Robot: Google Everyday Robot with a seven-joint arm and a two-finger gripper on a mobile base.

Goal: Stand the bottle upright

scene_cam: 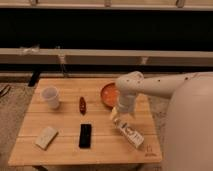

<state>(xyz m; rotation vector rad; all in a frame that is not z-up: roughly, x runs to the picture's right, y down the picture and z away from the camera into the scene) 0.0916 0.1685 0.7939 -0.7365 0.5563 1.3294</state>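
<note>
- When you look at the one camera view, you see the bottle (129, 132) lying flat on its side on the wooden table (65, 150).
- It is small, slim and whitish, with a pale label that has dark print on it.
- It lies slanted, with one end up and to the left and the other end down and to the right, near the table's front right corner.
- You cannot tell from here which end has the cap.
- Your robot's arm (150, 86) is pale and thick, and it comes in from the right side.
- It goes across the right part of the table, bends at a round joint and then points down.
- The gripper (118, 114) hangs at the end of the arm, right at the upper left end of the bottle.
- Its two fingers are spread apart, with nothing lifted off the table.
- You cannot tell if the fingers touch the bottle.
- An orange bowl (108, 94) sits just behind the gripper, partly hidden by the arm.
- A dark red oblong thing (82, 104) lies near the middle of the table, to the left of the bowl.
- A white cup (50, 97) stands upright farther left.
- A flat black thing (85, 135) lies at the front, left of the bottle, and a pale flat block (46, 137) lies near the front left corner.
</note>
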